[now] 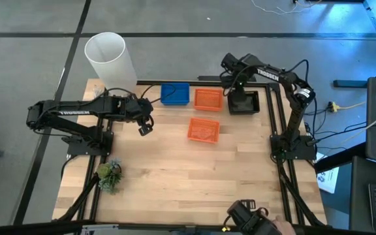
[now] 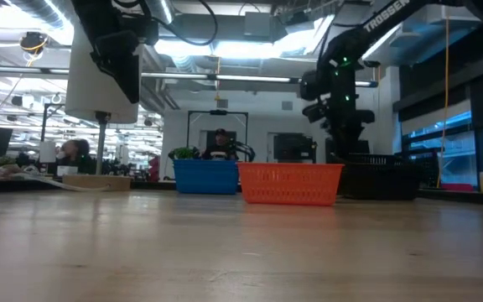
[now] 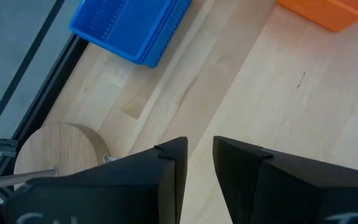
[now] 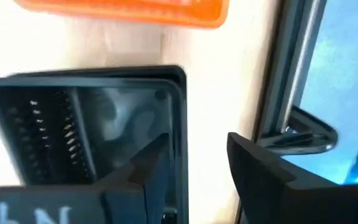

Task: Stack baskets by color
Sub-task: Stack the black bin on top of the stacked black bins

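High view: right gripper (image 1: 238,91) over the black basket stack (image 1: 248,103) at one o'clock.
Its fingers straddle the rim, parted; stack count hidden. Left gripper (image 1: 145,127) hangs slightly parted, empty.

A bright blue basket (image 1: 175,94) with fine mesh walls stands out on the pale, blond-wood bench (image 1: 175,176), whose planks show thin lengthwise grain lines. 2 orange baskets (image 1: 208,99) (image 1: 203,129) share the same perforated pattern, while a black basket (image 1: 245,102) shows rows of small slots. The 2 arms are dark, almost black, with white lettering; the left gripper (image 1: 145,128) and its fingers (image 3: 169,177) are matte black, as is the right gripper (image 1: 235,85). A translucent white cylinder (image 1: 110,59) and a green plant (image 1: 109,175) complete the palette above grey flooring.
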Available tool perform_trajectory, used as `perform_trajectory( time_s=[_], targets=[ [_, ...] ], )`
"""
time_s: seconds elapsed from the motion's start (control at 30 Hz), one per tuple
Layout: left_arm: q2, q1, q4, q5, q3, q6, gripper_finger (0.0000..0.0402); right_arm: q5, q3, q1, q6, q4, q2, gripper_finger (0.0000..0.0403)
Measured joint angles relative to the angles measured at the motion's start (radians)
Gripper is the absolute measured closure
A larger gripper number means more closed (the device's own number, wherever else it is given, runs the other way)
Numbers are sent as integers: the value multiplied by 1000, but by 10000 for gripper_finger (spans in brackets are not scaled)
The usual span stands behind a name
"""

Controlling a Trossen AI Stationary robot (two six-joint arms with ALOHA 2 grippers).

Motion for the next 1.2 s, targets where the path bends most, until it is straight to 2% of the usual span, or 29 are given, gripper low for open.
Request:
perform_trajectory(
  time_s=[0.2,0.3,0.37,0.43,0.5,0.6,0.63,0.8,1.0,1.13,1.2],
  targets=[
    [0,3,0,0,0,1,333,-27,122,19,60,-162,-1,255],
    [0,3,0,0,0,1,333,-26,143,21,164,-149,-1,257],
    [0,3,0,0,0,1,333,36,132,24,223,-105,-1,262],
    [0,3,0,0,0,1,333,156,104,38,232,-73,-1,281],
    [0,3,0,0,0,2,333,254,74,60,232,-40,-1,315],
    [0,3,-1,0,0,2,333,324,38,98,250,12,-1,381],
    [0,3,0,0,0,2,333,342,25,111,261,28,-1,391],
    [0,3,-1,-18,0,2,333,464,-31,172,321,61,-1,400],
    [0,3,-1,-58,0,9,333,459,-108,193,399,93,-13,401],
    [0,3,-1,-70,0,9,333,439,-157,193,396,132,-14,402],
    [0,3,-1,-70,0,9,333,465,-170,193,393,147,-14,402]
  ],
)
